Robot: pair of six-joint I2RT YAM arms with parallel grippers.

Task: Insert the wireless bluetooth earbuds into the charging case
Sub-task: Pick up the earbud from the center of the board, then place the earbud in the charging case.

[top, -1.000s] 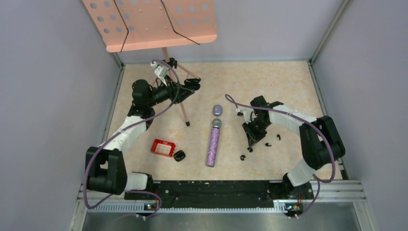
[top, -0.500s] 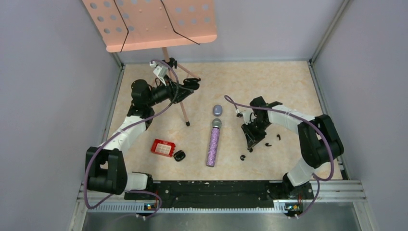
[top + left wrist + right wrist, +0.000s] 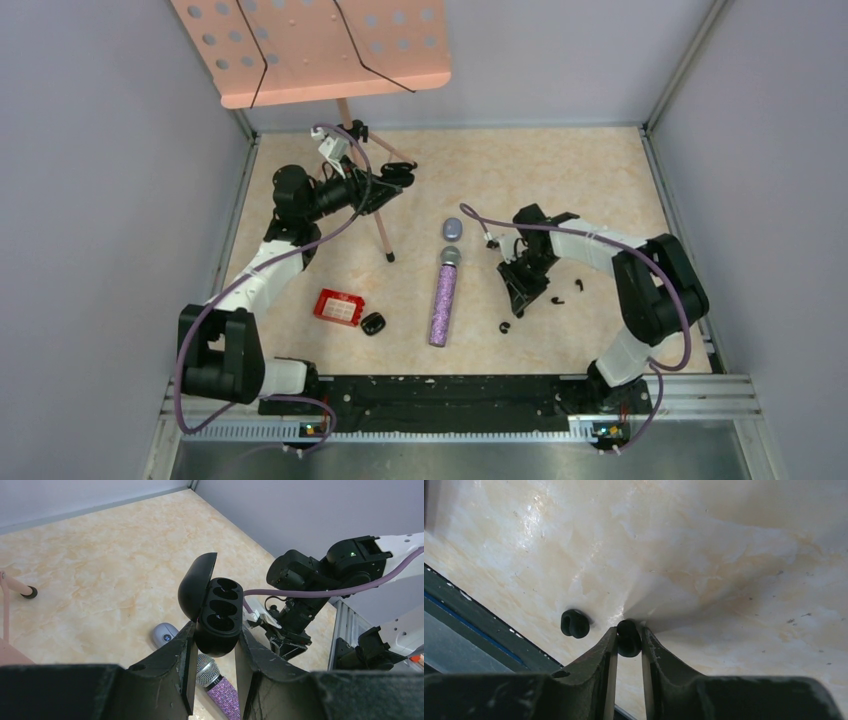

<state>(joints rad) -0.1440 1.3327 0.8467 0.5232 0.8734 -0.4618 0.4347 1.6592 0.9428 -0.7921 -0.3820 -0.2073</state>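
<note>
1 black earbud [image 3: 628,641] sits pinched between the right tool [image 3: 629,631] tips

White shells join bulky black joints on the left arm [image 3: 262,265] and right arm [image 3: 590,240]; a purple cable [image 3: 300,593] loops along each. The left hand [image 3: 216,630] and right hand [image 3: 628,632] have scuffed black fingers [image 3: 170,680].
</note>
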